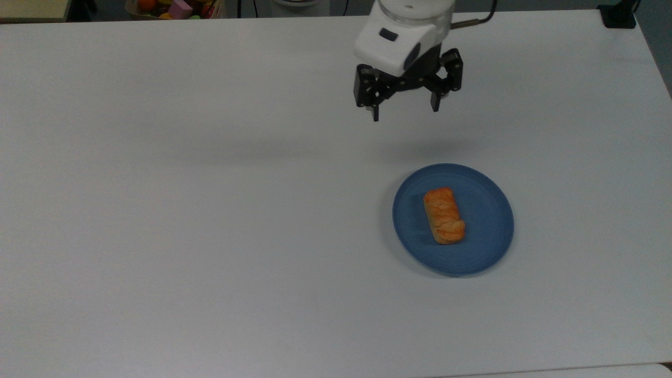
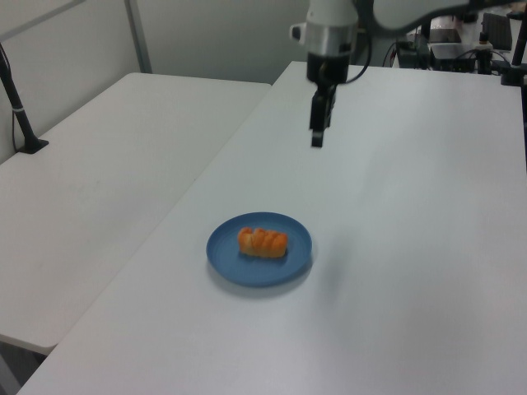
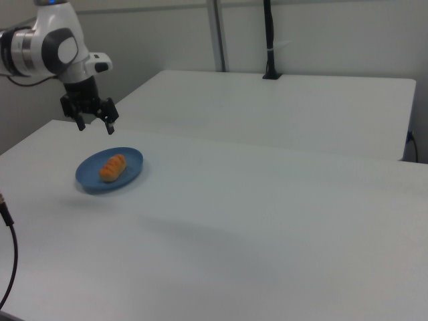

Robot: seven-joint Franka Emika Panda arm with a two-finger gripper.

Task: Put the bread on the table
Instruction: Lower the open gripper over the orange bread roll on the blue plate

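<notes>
Bread (image 1: 444, 216), a small oblong golden-orange braided roll, lies in the middle of the round blue plate (image 1: 485, 184), which sits on the plain white bench (image 1: 210, 210). Black two-finger pincer (image 1: 405, 111) on the white arm hangs above bare bench, fingers spread wide and holding nothing. In the top view the roll is below the pincer and slightly to the top view's right, well apart, with the near plate rim between them. Long axis of the roll runs nearly up-down in the top view, tilted a little; the fingers (image 1: 375, 113) are spread roughly left-right there, so I judge they already straddle the short width. In the right view the pincer (image 3: 95, 126) is above the plate's far edge. I judge the next move as travel over the roll, then descent.
</notes>
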